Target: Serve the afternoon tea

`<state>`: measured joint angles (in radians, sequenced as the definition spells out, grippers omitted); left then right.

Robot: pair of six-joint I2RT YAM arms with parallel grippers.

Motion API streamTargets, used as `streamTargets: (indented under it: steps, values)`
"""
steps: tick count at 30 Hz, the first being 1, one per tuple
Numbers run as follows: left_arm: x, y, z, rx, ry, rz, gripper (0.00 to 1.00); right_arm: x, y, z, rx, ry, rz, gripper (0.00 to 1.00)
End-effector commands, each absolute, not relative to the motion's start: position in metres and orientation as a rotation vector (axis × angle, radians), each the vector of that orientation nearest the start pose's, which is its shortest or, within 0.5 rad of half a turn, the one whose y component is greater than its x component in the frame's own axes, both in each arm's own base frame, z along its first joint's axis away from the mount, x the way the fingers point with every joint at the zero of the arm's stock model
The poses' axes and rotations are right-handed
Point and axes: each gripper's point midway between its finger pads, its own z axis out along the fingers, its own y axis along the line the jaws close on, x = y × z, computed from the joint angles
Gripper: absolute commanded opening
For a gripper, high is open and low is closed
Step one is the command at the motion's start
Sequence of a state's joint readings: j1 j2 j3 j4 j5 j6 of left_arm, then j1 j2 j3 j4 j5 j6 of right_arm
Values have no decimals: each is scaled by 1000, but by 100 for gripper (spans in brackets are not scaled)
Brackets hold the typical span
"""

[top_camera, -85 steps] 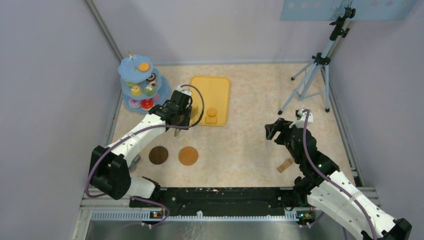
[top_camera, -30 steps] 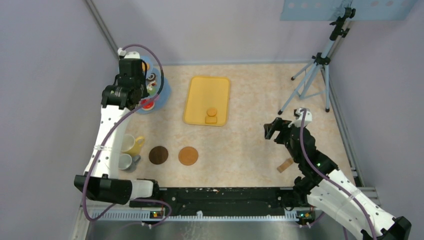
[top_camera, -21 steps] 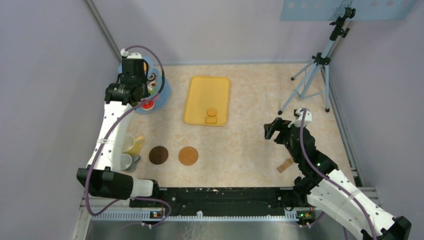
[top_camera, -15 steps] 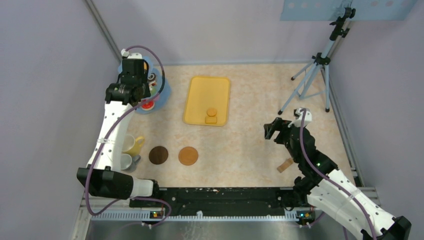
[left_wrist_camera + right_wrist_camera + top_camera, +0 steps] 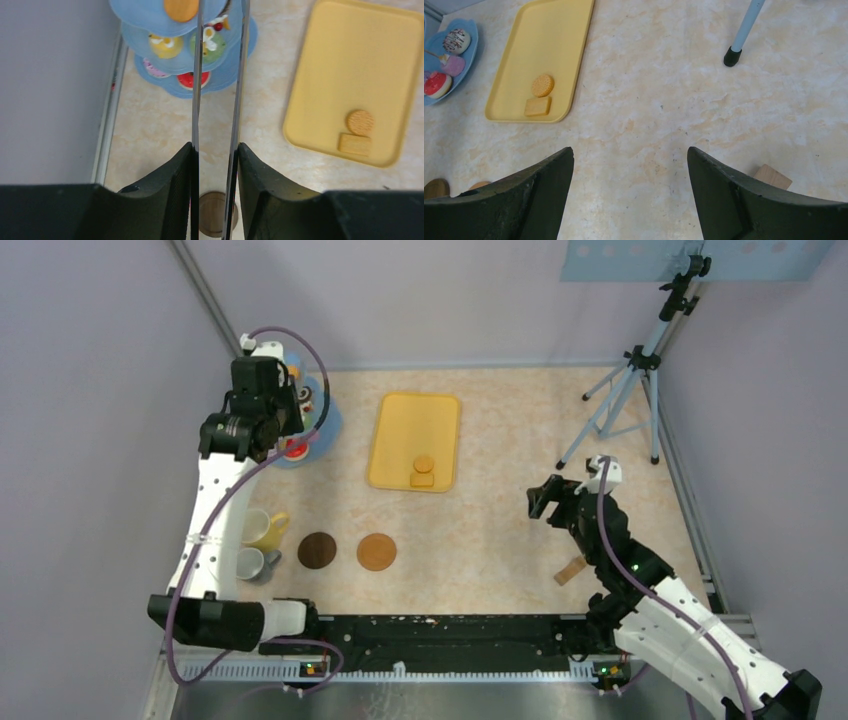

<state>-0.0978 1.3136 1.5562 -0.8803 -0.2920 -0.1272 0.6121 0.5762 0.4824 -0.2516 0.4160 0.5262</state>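
My left gripper (image 5: 262, 410) (image 5: 215, 150) is shut on the long metal tongs (image 5: 240, 75), held above the blue tiered stand (image 5: 322, 425) (image 5: 150, 12). The tong arms are slightly apart and point at the stand. An orange biscuit (image 5: 180, 7) lies on its top tier; yellow (image 5: 165, 44), green (image 5: 212, 46) and red (image 5: 187, 80) cakes sit lower. A round biscuit (image 5: 424, 463) and a rectangular biscuit (image 5: 422, 479) lie on the yellow tray (image 5: 415, 410). The yellow mug (image 5: 262, 529), grey-white mug (image 5: 250, 563) and two brown coasters (image 5: 317, 550) (image 5: 377, 551) are near left. My right gripper (image 5: 545, 500) (image 5: 630, 165) is open and empty.
A tripod (image 5: 625, 390) stands at the back right, one foot showing in the right wrist view (image 5: 730, 56). A small wooden block (image 5: 571, 570) (image 5: 772, 176) lies by my right arm. Walls close in on the left, back and right.
My left arm swung with the tongs from the tray's left edge to over the tiered stand, then shifted slightly. The mugs came into view. The right arm has not moved.
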Motion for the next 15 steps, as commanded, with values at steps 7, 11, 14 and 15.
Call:
streamTargets:
  steps: [7,11,14,15]
  values:
    - [311,-110,315,269,2147,-155,41,254,113,193,221,1847,408,82]
    - [296,-149,250,369,2275,-209,43,254,114,192,225,1856,407,82]
    - [296,-166,233,357,2280,-247,43,253,114,190,227,1862,410,82]
    - [296,-171,228,360,2278,-250,43,253,114,189,228,1865,411,82]
